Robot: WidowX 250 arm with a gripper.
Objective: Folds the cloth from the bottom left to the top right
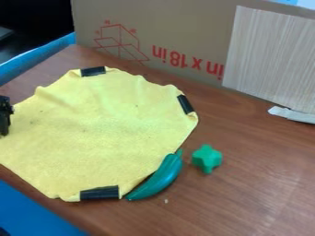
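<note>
Brown, one table (246,198), under nearly all. Behind, at the back edge of the table, one cardboard box (184,23), with red print on the side. On the table, one yellow cloth (98,124), laid out mostly flat, a little wavy at the borders. Against the box, one pale striped panel (271,55). At the left edge of the view, one black gripper (5,115), just by the left part of the cloth, with most of the cloth to the right of it. Impossible to say from here whether spread, pressed together or pinching cloth. At the lower right border of the cloth, one green pepper (161,177), curved, touching. Near the panel's foot, one white scrap (292,114). Just beside the pepper, but apart, one green star (207,158). On the cloth's borders, three black strips (100,193): one at the top, one at the right, one at the bottom.
</note>
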